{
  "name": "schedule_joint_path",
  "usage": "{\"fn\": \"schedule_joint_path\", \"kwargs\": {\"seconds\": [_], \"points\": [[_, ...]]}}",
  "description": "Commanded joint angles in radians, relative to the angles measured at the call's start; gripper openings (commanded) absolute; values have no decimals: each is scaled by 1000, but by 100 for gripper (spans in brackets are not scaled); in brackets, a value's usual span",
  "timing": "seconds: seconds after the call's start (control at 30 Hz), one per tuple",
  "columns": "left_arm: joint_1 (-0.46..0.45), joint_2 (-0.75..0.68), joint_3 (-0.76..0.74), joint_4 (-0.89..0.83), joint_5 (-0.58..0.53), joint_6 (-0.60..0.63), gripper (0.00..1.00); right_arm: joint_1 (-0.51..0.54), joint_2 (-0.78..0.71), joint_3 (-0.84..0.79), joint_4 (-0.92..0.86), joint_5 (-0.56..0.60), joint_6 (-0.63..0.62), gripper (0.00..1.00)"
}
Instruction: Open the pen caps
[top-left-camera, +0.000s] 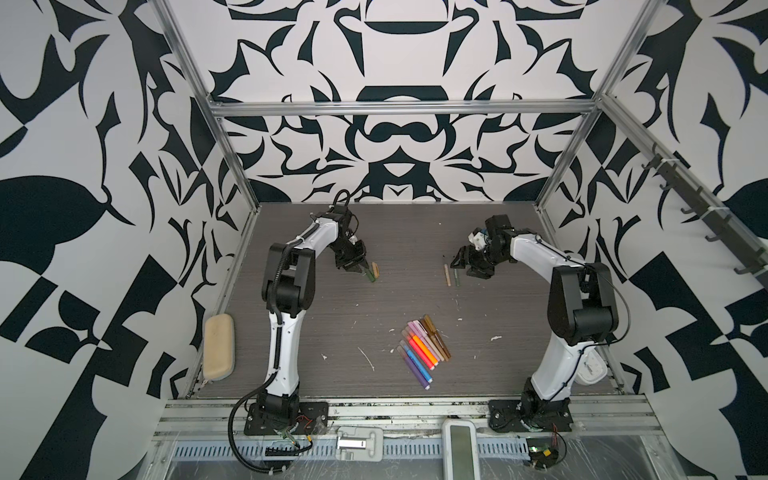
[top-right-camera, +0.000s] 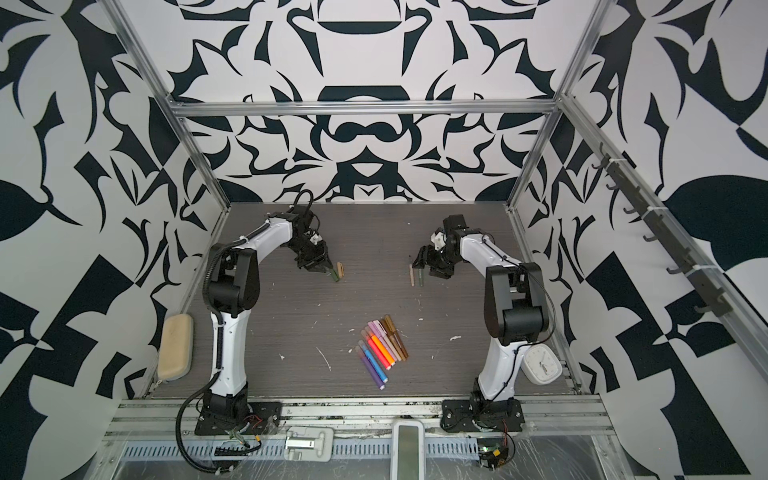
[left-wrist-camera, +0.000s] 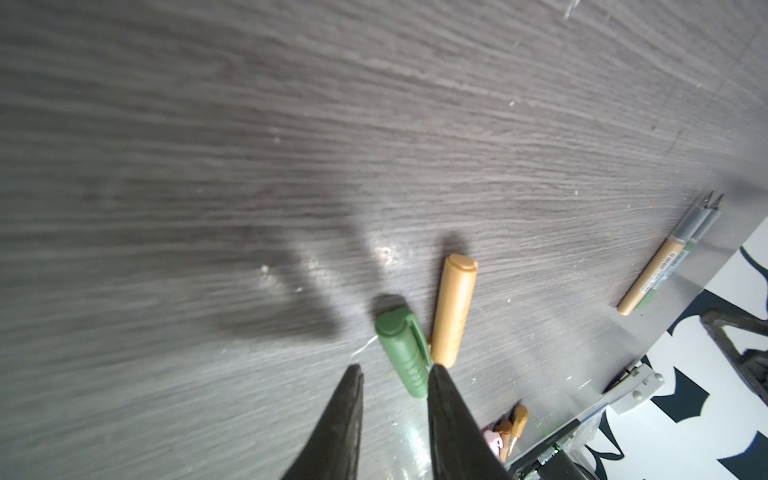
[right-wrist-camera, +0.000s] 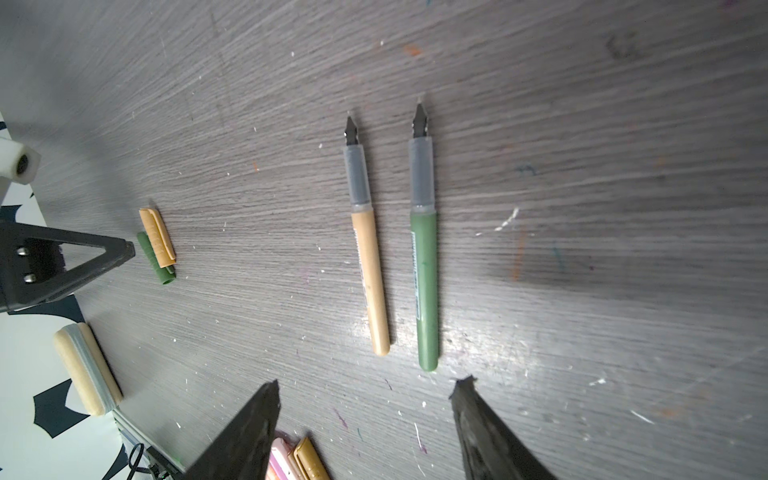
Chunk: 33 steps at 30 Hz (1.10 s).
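we judge the step in hand to be setting down the green cap (left-wrist-camera: 401, 349). it lies flat on the table (top-left-camera: 374, 232) against the tan cap (left-wrist-camera: 453, 309), one end between the parted fingers of the left gripper (left-wrist-camera: 395, 370), which clamp nothing. lift that gripper straight up so neither cap rolls. the right gripper (right-wrist-camera: 368, 382) stands wide open and empty beside the uncapped tan pen body (right-wrist-camera: 370, 282) and green pen body (right-wrist-camera: 426, 286). the capped pens (top-left-camera: 424, 349) lie bundled nearer the front. the pencil case (top-left-camera: 219, 346) appears shut; its contents are hidden.

High stereo pair overlooking whole table (top-left-camera: 374, 299), wrist cameras close, oblique
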<state>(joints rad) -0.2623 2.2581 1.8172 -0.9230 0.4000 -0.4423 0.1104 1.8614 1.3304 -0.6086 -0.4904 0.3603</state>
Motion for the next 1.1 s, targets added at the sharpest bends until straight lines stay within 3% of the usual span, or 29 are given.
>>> {"fn": "schedule_joint_path", "kwargs": {"seconds": [0.0,0.7,1.07], "points": [[-1,-14,2,1,42,-25,30,-3,-54,-12,4,-11,0,69],[-1,3,-4,46,75,-79,29,-2,-77,-43,-3,-13,-12,68],[-1,-69,-82,14,-8,-47,29,-2,-71,-42,-6,-19,-16,68]]}}
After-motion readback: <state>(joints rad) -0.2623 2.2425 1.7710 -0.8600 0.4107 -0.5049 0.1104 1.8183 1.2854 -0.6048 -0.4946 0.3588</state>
